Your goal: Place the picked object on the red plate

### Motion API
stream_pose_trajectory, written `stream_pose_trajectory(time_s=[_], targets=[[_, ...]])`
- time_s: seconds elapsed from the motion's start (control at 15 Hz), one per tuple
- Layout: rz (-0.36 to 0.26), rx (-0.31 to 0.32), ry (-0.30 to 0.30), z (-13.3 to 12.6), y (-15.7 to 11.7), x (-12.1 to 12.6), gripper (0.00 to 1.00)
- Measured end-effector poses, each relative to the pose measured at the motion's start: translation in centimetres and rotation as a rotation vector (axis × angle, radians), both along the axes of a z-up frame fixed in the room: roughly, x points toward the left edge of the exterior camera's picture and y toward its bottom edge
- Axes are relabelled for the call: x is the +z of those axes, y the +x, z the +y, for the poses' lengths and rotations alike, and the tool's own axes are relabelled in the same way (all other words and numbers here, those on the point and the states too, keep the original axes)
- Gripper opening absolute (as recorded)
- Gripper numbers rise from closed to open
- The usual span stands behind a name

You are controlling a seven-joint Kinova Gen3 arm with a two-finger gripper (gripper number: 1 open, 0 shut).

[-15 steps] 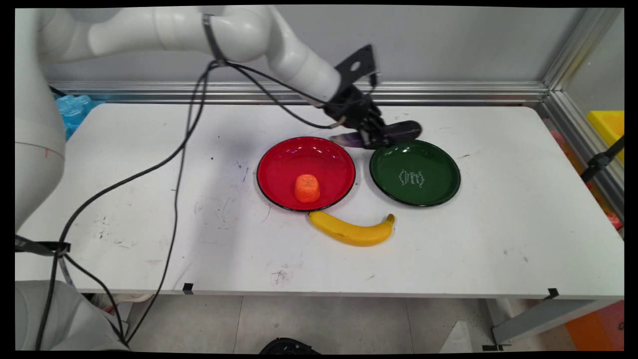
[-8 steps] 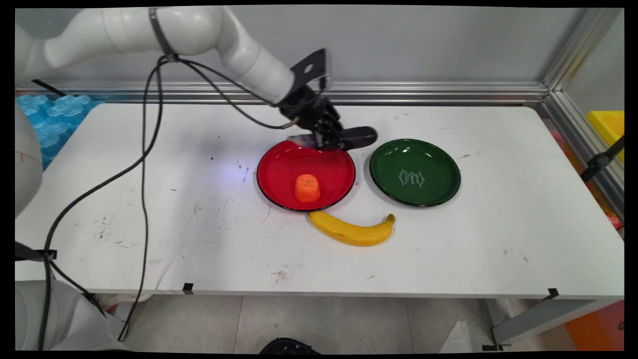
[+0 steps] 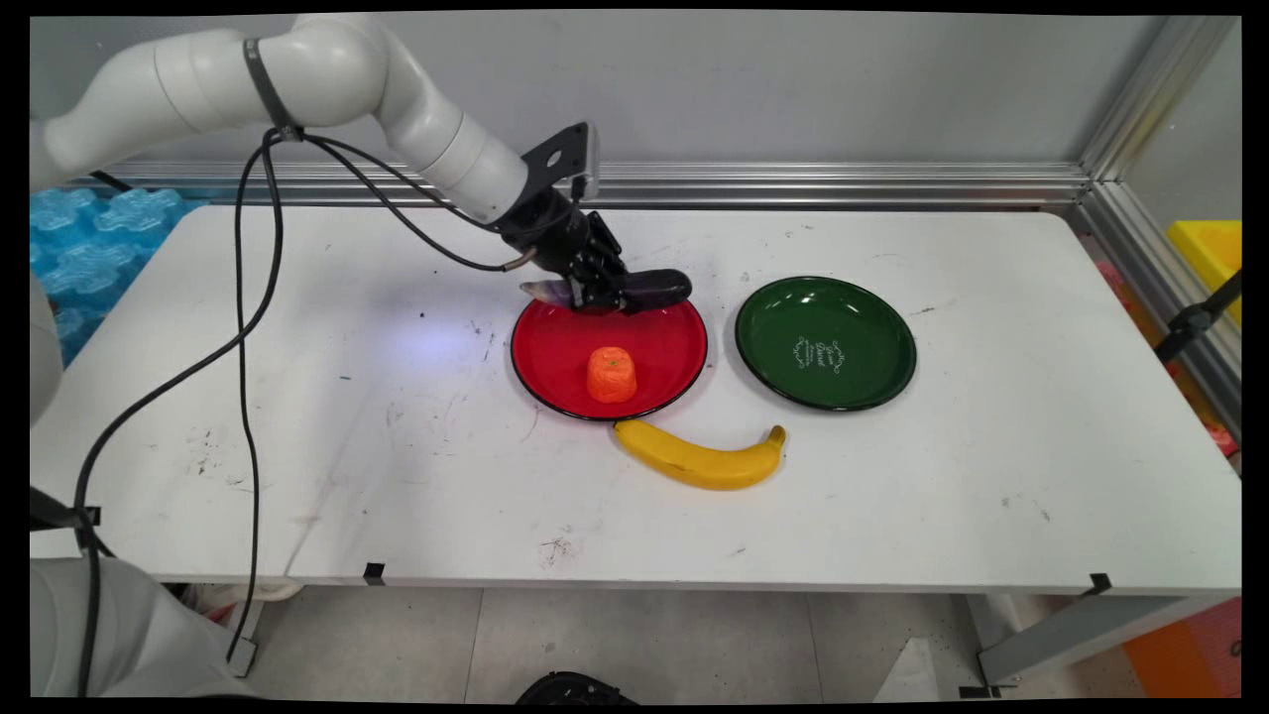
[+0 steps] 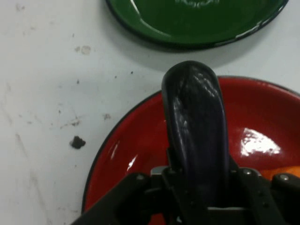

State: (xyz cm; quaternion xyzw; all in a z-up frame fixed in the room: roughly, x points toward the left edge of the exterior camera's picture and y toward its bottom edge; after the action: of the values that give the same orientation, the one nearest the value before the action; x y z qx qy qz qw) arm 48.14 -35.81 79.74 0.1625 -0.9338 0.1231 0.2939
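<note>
Gripper clamped on a dark purple eggplant, fingers pressed against its 2 sides approx. mid-length; hand view shows the eggplant rising from between the black linkage, rounded end pointing away from the camera. Eggplant held roughly level over the far rim of the red plate; its pale stem end projects on the arm side, its rounded dark end toward the green plate. Whether the eggplant touches the red plate's rim or hangs just clear of it cannot be told from either view.

Surroundings, main view:
- Red plate near table centre, w/ 1 small orange fruit-shaped object standing inside, toward the near side; apart from the eggplant.
- Green plate just beside the red plate, on the side away from the arm; the 2 rims close but not touching. White lettering at its centre, too small to read. In the hand view, green plate lies beyond the eggplant's tip, w/ bare table between.
- Yellow banana on the white table, just in front of the red plate's near rim, curved, stem end toward the green plate.
- Black cables hang from the arm and drop past the table's near left edge.
- Table surface carries scattered dark scuffs.
</note>
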Motion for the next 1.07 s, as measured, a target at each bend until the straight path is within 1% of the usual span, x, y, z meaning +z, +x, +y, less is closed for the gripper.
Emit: stream_pose_trajectory(time_s=[0.6, 0.93, 1.0, 1.07], targets=[[0.008, 0.019, 0.022, -1.0, 0.6, -3.9, 0.0], [0.02, 0.028, 0.027, -1.5, 0.4, -5.2, 0.0], [0.022, 0.029, 0.027, -1.6, 0.4, -5.3, 1.0], [0.025, 0.03, 0.027, -1.6, 0.4, -5.4, 1.0]])
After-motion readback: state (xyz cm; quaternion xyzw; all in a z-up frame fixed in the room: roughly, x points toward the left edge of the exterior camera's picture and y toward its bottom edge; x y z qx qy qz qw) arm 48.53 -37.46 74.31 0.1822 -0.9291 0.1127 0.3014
